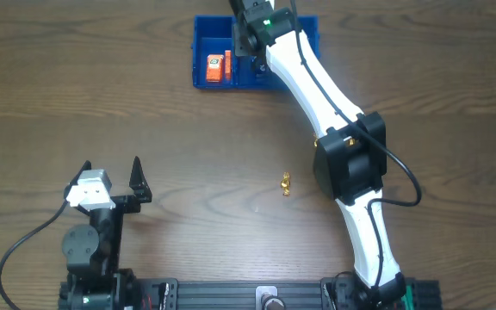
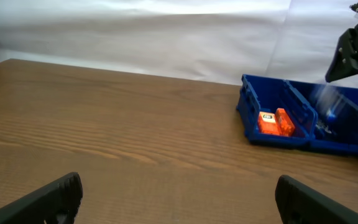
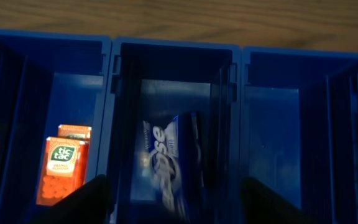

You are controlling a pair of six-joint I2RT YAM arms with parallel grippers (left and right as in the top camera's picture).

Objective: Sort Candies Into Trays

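- Top view: the right gripper (image 1: pixel 250 33) hangs over the blue tray (image 1: pixel 203 34) at the far edge of the table (image 1: pixel 76 95). The left gripper (image 1: pixel 112 175) sits near its own base with its fingers spread and nothing between them.
- Small gold candies lie on the wood, well apart from the tray. Two orange packs (image 1: pixel 217 68) lie in the tray's left compartment.
- Left wrist view: the left gripper (image 2: pixel 179 185) is parted wide over bare table. Farther off stands the blue tray (image 2: pixel 272 138) with the orange packs (image 2: pixel 274 122) inside, and the right gripper (image 2: pixel 355 53) hangs above its middle.
- Right wrist view: the right gripper (image 3: pixel 174 185) is spread over the middle compartment of the blue tray (image 3: pixel 176 45), clamping nothing. A blue pack (image 3: pixel 169 158) is falling tilted into that compartment, apart from both fingers. The orange packs (image 3: pixel 64 167) are next door.
- Judgement: the drop looks nearly finished. The fingers should stay apart and rise straight up, clear of the divider walls, so the pack is not dragged out. The gold candies probably suit the third compartment.
- Print: the orange packs carry a white oval label, and the blue pack has large pale lettering that is smeared.
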